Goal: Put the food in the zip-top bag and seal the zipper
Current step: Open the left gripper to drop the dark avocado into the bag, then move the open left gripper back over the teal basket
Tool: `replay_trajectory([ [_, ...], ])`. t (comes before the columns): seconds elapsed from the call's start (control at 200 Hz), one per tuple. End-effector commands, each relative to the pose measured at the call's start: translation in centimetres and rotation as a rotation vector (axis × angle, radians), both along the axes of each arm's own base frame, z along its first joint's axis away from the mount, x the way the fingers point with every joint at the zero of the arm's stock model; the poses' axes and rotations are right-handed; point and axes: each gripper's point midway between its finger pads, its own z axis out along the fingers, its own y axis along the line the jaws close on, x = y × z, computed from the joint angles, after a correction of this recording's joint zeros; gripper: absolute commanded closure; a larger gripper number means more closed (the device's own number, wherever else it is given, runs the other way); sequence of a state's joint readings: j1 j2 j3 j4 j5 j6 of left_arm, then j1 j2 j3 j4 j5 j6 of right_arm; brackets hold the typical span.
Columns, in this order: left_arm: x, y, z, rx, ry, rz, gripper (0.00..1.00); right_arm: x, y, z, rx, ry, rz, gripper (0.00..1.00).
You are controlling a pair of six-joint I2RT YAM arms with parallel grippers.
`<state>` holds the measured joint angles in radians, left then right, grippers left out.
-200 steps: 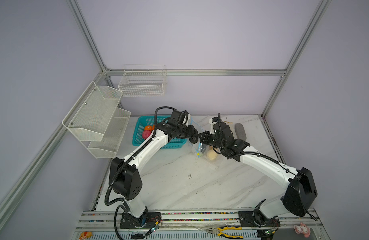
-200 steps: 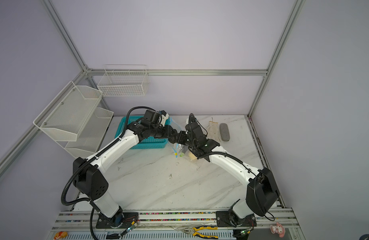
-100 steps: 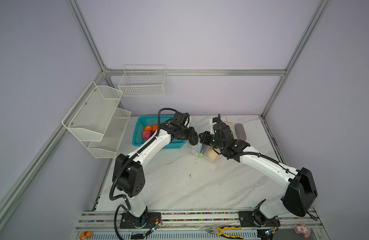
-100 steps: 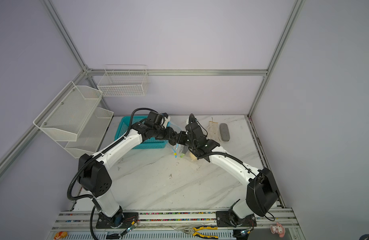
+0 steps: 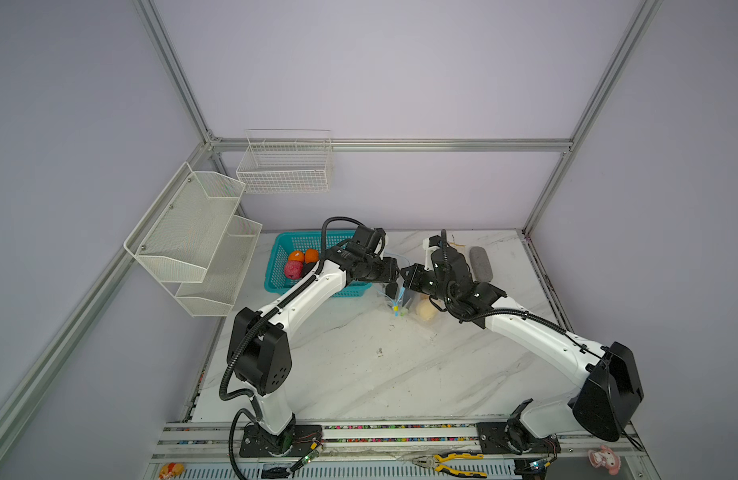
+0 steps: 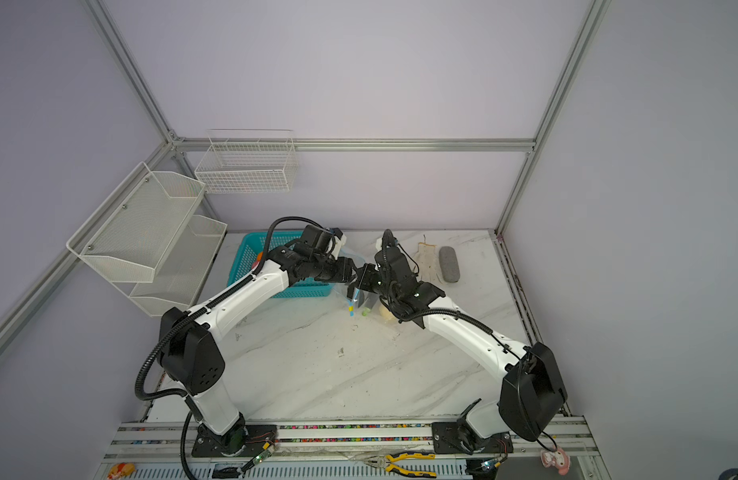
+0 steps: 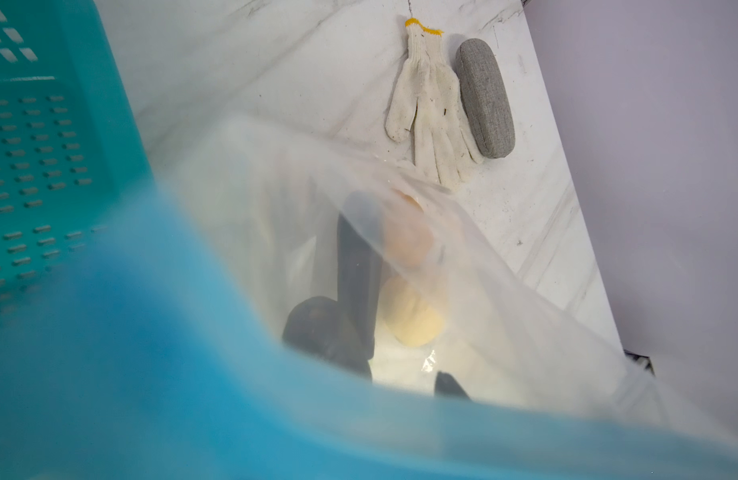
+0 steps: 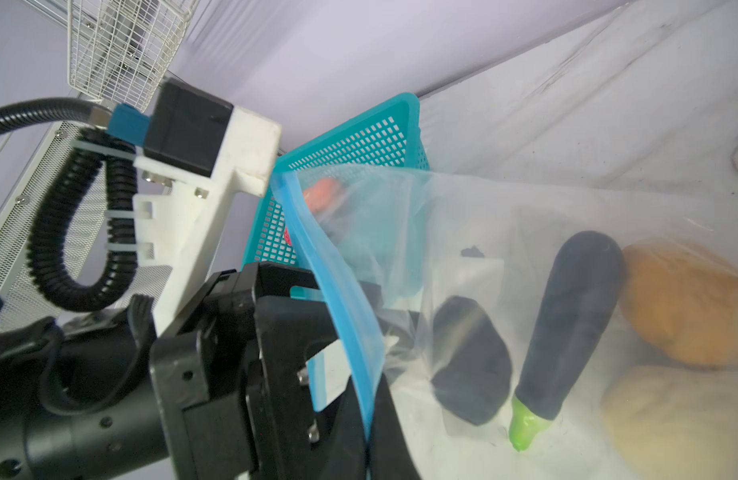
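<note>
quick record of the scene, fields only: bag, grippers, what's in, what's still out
bag: mouth open
left gripper: open, zipper between its jaws
right gripper: shut on bag edge
in bag: eggplant, black lump, orange-brown ball, cream ball
basket: two orange balls, pink ball
aside: glove, grey case

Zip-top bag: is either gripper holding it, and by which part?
The right gripper, shut, seems to pinch the zip-top bag by its zipper strip at the mouth. The left gripper sits at that strip; whether it grips cannot be told.
</note>
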<state>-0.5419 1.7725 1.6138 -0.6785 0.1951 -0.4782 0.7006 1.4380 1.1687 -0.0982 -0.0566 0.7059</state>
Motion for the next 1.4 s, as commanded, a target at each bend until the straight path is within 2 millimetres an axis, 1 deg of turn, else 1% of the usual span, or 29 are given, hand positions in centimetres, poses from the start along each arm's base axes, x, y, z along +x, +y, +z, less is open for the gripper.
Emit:
replay_trajectory([
  [0.0,0.4,0.1,4.5,-0.037,-0.106,-0.001,0.33,0.0,0.1,0.1,0.013,-0.013,-0.006,1.00],
  [0.105,0.2,0.4,6.2,-0.043,-0.138,0.005,0.31,0.1,0.1,-0.1,0.010,-0.009,-0.005,1.00],
  [0.245,-0.1,1.9,8.7,-0.038,-0.188,0.041,0.28,0.0,0.1,-0.6,0.006,-0.005,-0.004,1.00],
  [0.33,0.3,3.7,9.7,-0.017,-0.227,0.084,0.25,0.0,0.2,-0.6,0.006,-0.005,-0.001,1.00],
  [0.375,0.8,5.0,10.0,0.001,-0.238,0.118,0.23,0.1,0.2,-0.6,0.005,-0.008,0.000,1.00],
  [0.415,1.5,6.3,9.8,0.024,-0.234,0.155,0.21,0.1,0.2,-0.5,0.007,-0.011,0.001,1.00],
  [0.46,2.3,7.9,9.3,0.060,-0.223,0.194,0.20,0.0,0.2,-0.6,0.005,-0.012,0.002,1.00],
  [0.505,3.3,9.8,8.4,0.122,-0.210,0.243,0.19,0.0,0.2,-0.5,0.008,-0.015,0.003,1.00],
  [0.64,6.0,14.6,4.2,0.272,-0.121,0.365,0.18,0.2,0.5,-0.8,-0.001,-0.014,0.016,1.00],
  [0.71,7.1,16.5,2.5,0.324,-0.084,0.417,0.17,0.4,0.7,-1.1,-0.009,-0.014,0.020,1.00],
  [0.795,8.3,18.5,1.2,0.340,-0.044,0.467,0.16,0.5,1.0,-1.5,-0.011,-0.013,0.028,1.00],
  [0.82,8.6,19.1,1.0,0.342,-0.036,0.479,0.16,0.5,1.0,-1.6,-0.013,-0.012,0.031,1.00],
  [0.89,9.7,20.3,0.3,0.355,-0.016,0.495,0.16,0.5,1.3,-1.9,-0.010,-0.009,0.041,1.00],
  [0.97,10.8,21.7,-0.6,0.378,0.000,0.515,0.08,0.5,1.5,-2.4,-0.008,-0.003,0.051,1.00],
  [1.095,12.5,23.9,-2.7,0.428,0.025,0.560,0.06,0.7,2.0,-3.0,-0.007,0.004,0.063,1.00],
  [1.145,13.2,24.7,-3.3,0.456,0.023,0.597,0.06,0.8,2.1,-3.2,-0.008,0.008,0.067,1.00],
  [1.275,15.2,25.4,-5.1,0.485,0.001,0.597,0.06,0.8,2.3,-3.4,-0.011,0.011,0.071,1.00],
  [1.395,16.1,25.9,-6.6,0.504,0.006,0.598,0.07,0.8,2.2,-3.5,-0.015,0.017,0.067,1.00],
])
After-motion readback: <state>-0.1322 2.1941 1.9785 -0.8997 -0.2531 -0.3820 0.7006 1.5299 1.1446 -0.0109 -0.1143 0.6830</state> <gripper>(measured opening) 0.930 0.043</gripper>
